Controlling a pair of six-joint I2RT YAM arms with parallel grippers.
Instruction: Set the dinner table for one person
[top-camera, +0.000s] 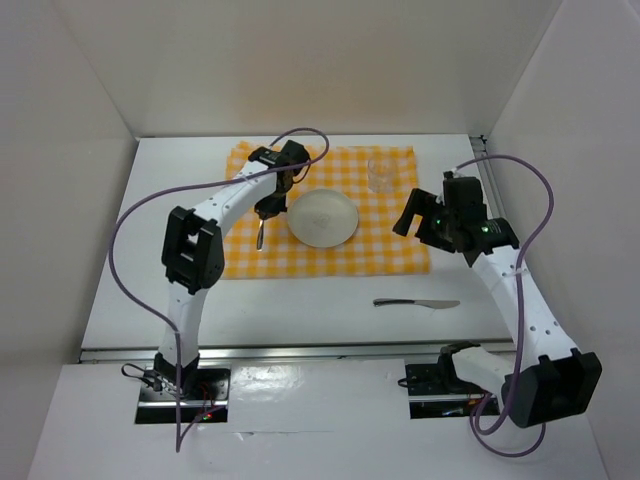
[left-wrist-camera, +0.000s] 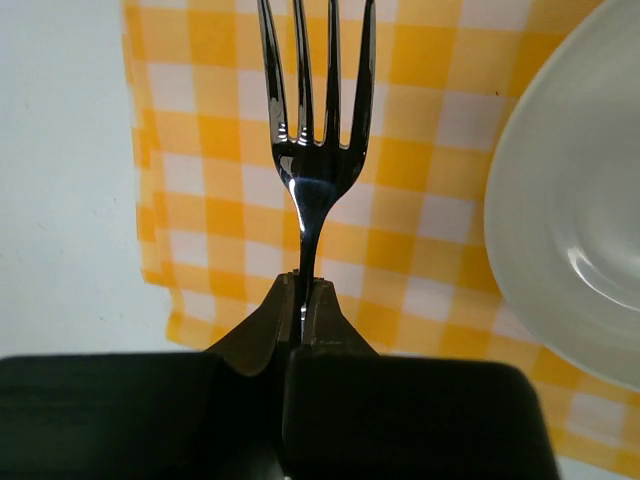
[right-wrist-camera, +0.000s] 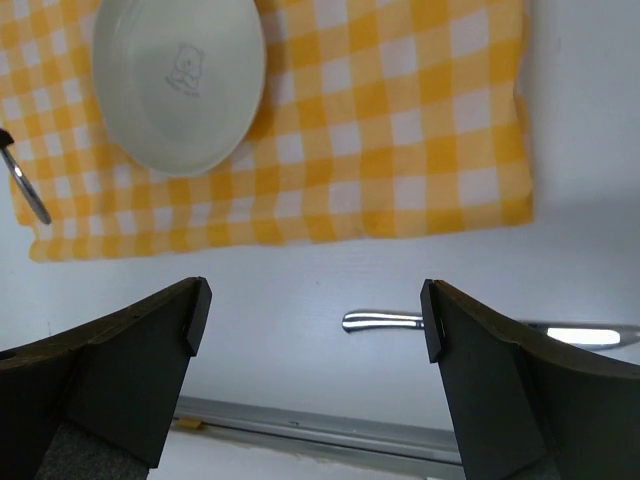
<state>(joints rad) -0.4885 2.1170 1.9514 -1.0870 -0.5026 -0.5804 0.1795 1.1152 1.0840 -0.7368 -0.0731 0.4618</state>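
Note:
My left gripper (top-camera: 268, 208) is shut on the handle of a metal fork (left-wrist-camera: 315, 150), just left of the white plate (top-camera: 322, 217) on the yellow checked cloth (top-camera: 390, 250). In the left wrist view the tines point away over the cloth's left part, with the plate (left-wrist-camera: 570, 220) to the right. My right gripper (top-camera: 408, 215) hovers open and holds nothing by the cloth's right edge. In its wrist view a table knife (right-wrist-camera: 385, 321) lies on the bare white dinner table (right-wrist-camera: 280, 290) between the fingers (right-wrist-camera: 450, 330). That knife (top-camera: 415, 303) rests in front of the cloth.
A clear glass (top-camera: 381, 172) stands on the cloth's far right corner. White walls close in the table on the left, back and right. A metal rail (top-camera: 300, 352) runs along the near edge.

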